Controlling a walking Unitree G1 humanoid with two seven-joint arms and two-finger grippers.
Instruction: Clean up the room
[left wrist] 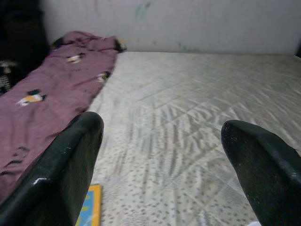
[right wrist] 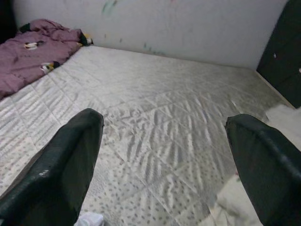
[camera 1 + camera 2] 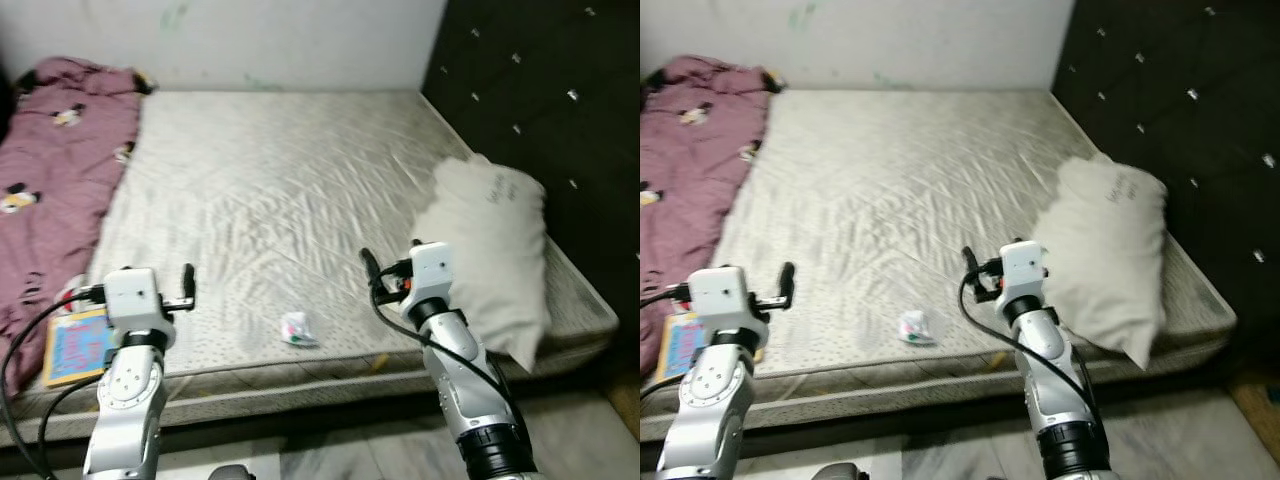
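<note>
A small crumpled white wrapper (image 3: 298, 329) lies near the front edge of the bare grey mattress (image 3: 280, 170). At the mattress's front left corner rests a colourful flat book (image 3: 78, 345). A purple blanket (image 3: 55, 170) with cartoon prints is bunched along the left side. A white pillow (image 3: 490, 250) leans at the right edge. My left gripper (image 1: 163, 126) is open, held over the front left of the mattress beside the book. My right gripper (image 2: 164, 120) is open too, raised just left of the pillow. The wrapper lies between the two arms, below both.
A dark tufted headboard (image 3: 540, 90) stands along the right side and a pale wall (image 3: 250, 40) along the far side. Grey tiled floor (image 3: 350, 455) shows in front of the bed, under my arms.
</note>
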